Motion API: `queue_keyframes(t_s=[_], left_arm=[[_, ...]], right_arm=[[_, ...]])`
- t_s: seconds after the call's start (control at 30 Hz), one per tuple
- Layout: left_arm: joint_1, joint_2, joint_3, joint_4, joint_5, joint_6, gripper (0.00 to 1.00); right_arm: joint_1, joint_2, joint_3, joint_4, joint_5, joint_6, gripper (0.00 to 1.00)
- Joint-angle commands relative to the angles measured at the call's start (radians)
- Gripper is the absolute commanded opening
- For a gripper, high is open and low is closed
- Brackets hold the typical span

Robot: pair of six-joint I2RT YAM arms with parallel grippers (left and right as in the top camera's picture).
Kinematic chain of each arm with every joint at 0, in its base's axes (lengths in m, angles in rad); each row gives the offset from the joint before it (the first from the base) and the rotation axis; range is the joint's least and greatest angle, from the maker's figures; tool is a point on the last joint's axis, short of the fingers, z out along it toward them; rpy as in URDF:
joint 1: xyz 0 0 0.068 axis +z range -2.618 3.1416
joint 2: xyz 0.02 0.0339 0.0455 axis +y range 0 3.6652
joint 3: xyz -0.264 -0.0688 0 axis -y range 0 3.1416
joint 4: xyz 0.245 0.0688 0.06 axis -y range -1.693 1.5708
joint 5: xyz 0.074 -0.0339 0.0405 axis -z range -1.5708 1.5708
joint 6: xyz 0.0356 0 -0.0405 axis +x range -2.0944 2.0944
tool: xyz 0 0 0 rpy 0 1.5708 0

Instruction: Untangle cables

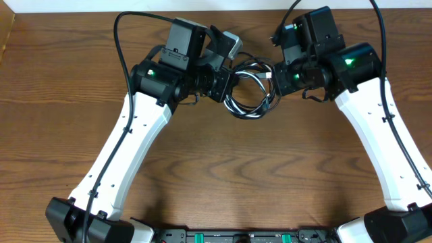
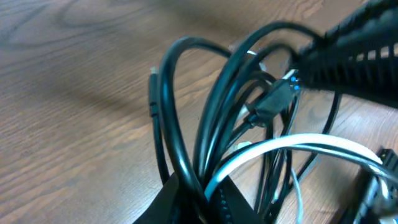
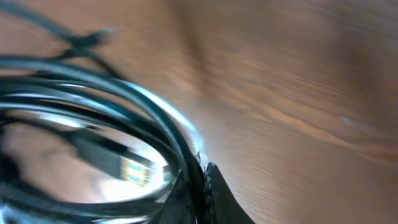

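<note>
Cables (image 2: 212, 118) bunched btwn L hand (image 1: 227, 84) & R hand (image 1: 275, 76), both clamped on them.

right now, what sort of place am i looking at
Probably a robotics lab bench: two white robot arms at a wooden table, working one tangle of thin cables.

Brown wooden table (image 1: 223, 169), wavy grain (darker streaks), faint sheen

Tangled cables (image 1: 248, 91), black and white looped together in one bundle, near the table's far edge
</note>
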Motion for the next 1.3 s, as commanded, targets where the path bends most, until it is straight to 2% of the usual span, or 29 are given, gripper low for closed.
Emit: queue_keyframes(t_s=[0.0,0.23,0.4,0.6,0.83,1.27], left_arm=[[0.008,-0.018,0.019,-0.031,-0.114,0.012,0.14],[0.031,-0.018,0.019,-0.043,-0.238,0.037,0.15],[0.111,-0.018,0.019,-0.035,-0.343,0.037,0.15],[0.232,-0.018,0.019,-0.04,-0.28,0.029,0.15],[0.359,-0.02,0.019,-0.004,-0.521,0.021,0.15],[0.673,-0.022,0.019,0.092,-0.504,-0.035,0.16]], right_arm=[[-0.025,-0.024,0.012,-0.018,0.295,0.107,0.01],[-0.143,-0.079,0.012,-0.052,0.311,0.115,0.01],[-0.289,-0.124,0.012,-0.089,0.282,0.129,0.01],[-0.369,-0.194,0.012,-0.099,0.273,0.114,0.02],[-0.441,-0.224,0.012,-0.114,0.312,0.119,0.02],[-0.674,-0.241,0.012,-0.146,0.309,0.129,0.01]])
